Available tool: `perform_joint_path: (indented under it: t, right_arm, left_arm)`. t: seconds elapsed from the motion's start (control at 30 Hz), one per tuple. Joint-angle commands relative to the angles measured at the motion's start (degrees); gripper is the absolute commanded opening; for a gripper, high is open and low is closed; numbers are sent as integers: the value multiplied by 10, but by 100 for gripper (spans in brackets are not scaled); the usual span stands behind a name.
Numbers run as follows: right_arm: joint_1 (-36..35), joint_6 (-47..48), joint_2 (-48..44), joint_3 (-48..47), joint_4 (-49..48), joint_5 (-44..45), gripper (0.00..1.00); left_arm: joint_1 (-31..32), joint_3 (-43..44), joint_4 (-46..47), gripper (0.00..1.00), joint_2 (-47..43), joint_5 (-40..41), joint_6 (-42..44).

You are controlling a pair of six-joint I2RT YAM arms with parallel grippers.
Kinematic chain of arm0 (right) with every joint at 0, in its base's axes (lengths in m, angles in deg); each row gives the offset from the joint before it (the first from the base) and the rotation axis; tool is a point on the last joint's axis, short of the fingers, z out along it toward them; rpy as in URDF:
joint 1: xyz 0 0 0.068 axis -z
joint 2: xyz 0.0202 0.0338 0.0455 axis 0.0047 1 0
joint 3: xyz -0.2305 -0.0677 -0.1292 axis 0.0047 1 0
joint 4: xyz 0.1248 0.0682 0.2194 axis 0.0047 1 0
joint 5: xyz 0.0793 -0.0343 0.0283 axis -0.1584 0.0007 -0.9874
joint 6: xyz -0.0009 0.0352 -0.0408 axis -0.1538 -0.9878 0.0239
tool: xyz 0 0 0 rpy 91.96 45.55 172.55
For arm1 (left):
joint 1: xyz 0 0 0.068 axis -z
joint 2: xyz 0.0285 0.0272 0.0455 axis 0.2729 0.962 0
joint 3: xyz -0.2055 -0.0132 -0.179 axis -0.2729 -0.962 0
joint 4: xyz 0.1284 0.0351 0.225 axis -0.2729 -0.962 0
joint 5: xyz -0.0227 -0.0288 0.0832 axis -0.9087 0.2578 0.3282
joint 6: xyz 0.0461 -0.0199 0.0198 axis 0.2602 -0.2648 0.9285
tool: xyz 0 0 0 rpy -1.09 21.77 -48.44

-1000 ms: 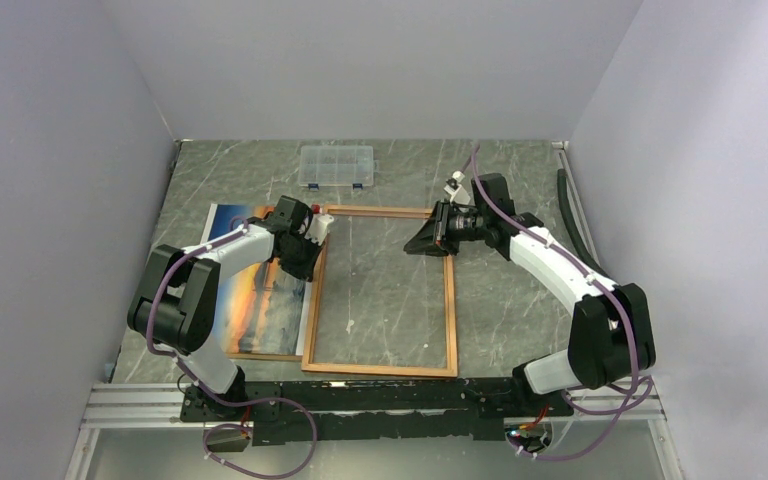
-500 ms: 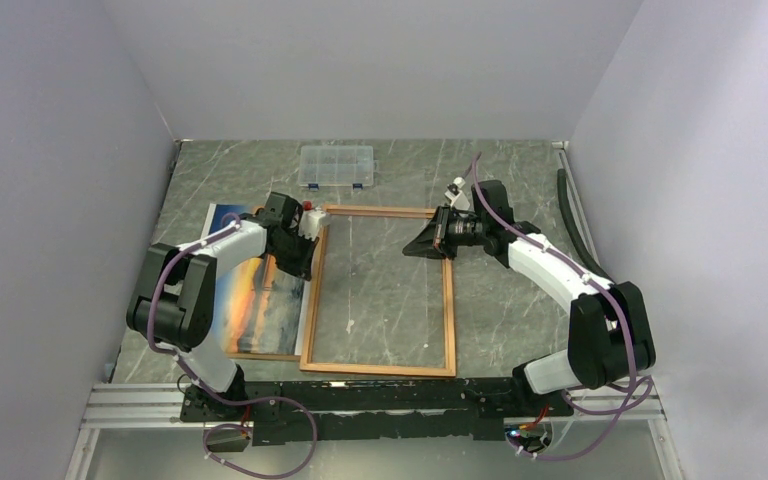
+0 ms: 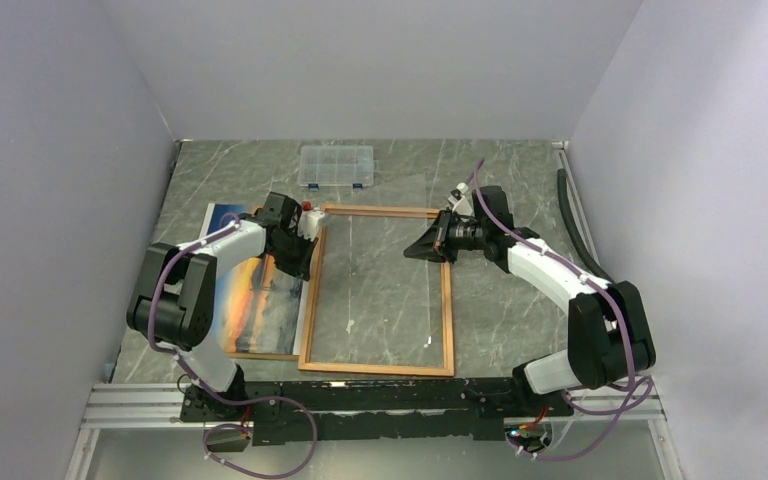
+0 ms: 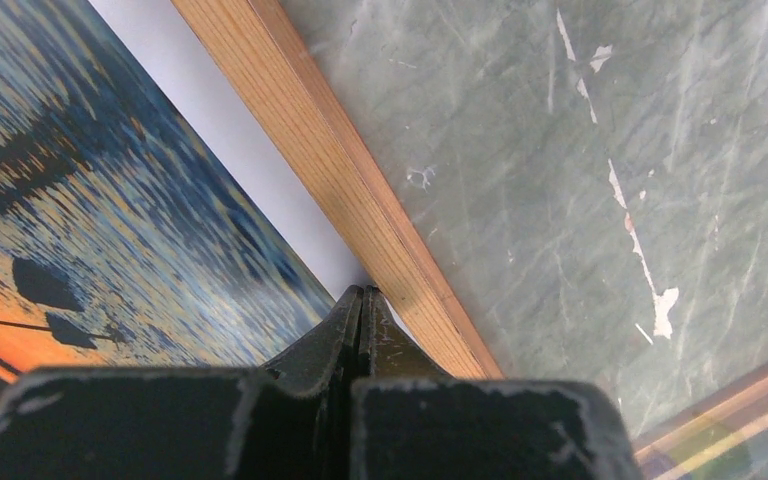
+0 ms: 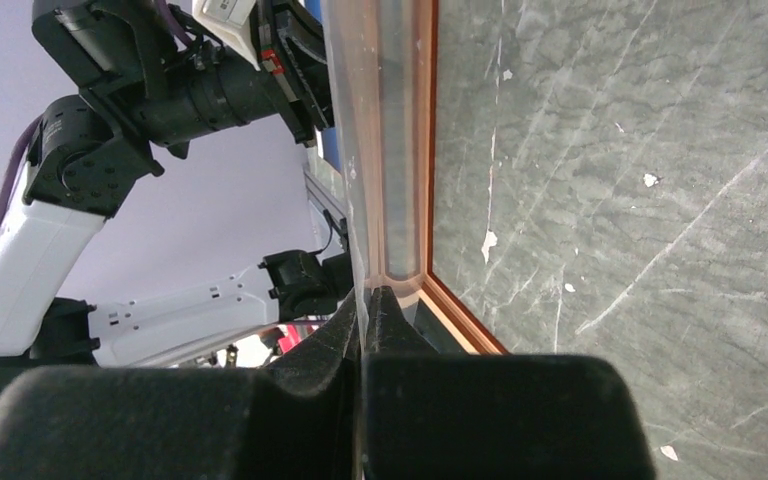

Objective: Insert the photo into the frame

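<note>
Grey-green marbled table (image 3: pixel 500 180) with pale lilac walls on three sides.

The left gripper (image 4: pixel 362 295) has its fingers pressed flat together. Their tip sits at the outer side of the frame's (image 4: pixel 330 170) left rail, right where the wood meets the white margin of the photo (image 4: pixel 110 200); nothing shows between them. The right gripper (image 5: pixel 370 292) is also squeezed together, pinching what looks like the thin edge of a loose clear sheet, held up above the frame near the far right corner.

The frame lies mid-table, wood-coloured back up, with the table showing through it. The photo lies picture side up just left of it on a brown backing board (image 3: pixel 260 355), its right edge tucked against the left rail. A small clear compartment box (image 3: pixel 336 166) sits well beyond the frame. A black hose (image 3: pixel 572 225) runs along the right wall.

A second ago the right fingers stood slightly apart; they have since closed. The frame's near end has slid a little leftward, and the left gripper has edged left with it.

Only the wrist views show how the fingers meet. The right wrist view also catches the left arm across the frame. The overhead view alone shows the whole layout, but there both sets of fingertips are small and dark.
</note>
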Motion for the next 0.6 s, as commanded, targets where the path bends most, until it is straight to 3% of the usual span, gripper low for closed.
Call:
perform_joint_path:
  t: [0.0,0.33,0.57]
  right_arm:
    - [-5,2,-2,6,-27,29,0]
    - [-5,21,26,45,-42,45,0]
    - [-4,62,20,20,18,78,0]
  left_arm:
    - [3,-2,7,3,10,-32,12]
    - [4,2,2,3,17,-43,20]
    - [4,18,-5,3,26,-52,18]
